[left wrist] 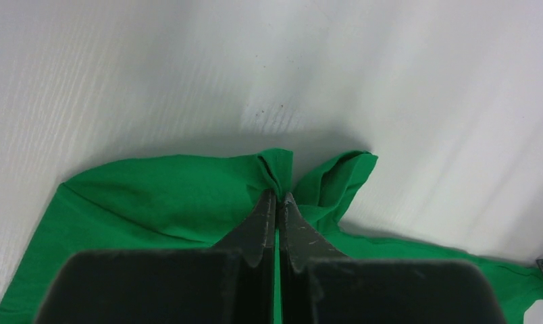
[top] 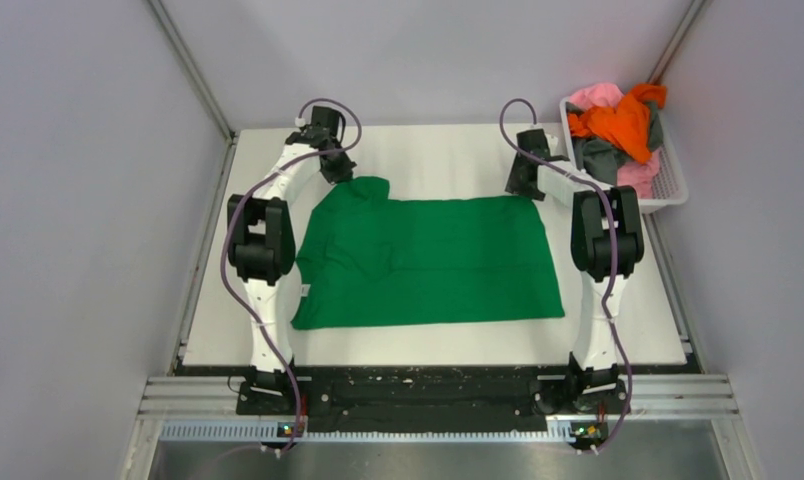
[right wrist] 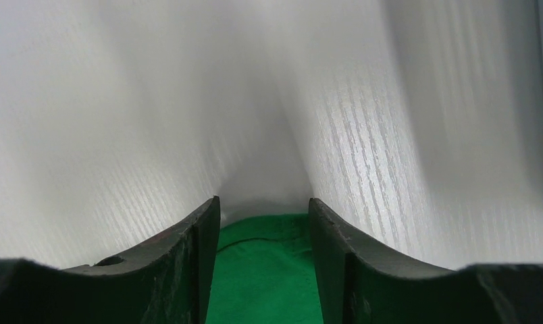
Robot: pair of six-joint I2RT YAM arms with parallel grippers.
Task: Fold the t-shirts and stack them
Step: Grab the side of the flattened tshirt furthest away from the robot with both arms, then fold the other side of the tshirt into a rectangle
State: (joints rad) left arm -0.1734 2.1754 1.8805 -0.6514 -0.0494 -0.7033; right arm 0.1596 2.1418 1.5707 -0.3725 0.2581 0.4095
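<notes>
Top external: fixed high behind the 6 o'clock edge, facing steeply down, holding the whole white table top (top: 448, 150), white plastic mesh basket (top: 670, 182) at 2 o'clock. Left wrist: very close, facing along the black two-finger left gripper (left wrist: 279, 196) onto the bright green soft cloth t-shirt (left wrist: 154, 196) at the table's 11 o'clock. Right wrist: equally close, facing past the black right gripper (right wrist: 264, 202) at 1 o'clock; shared with the top view, that shirt and table top.
</notes>
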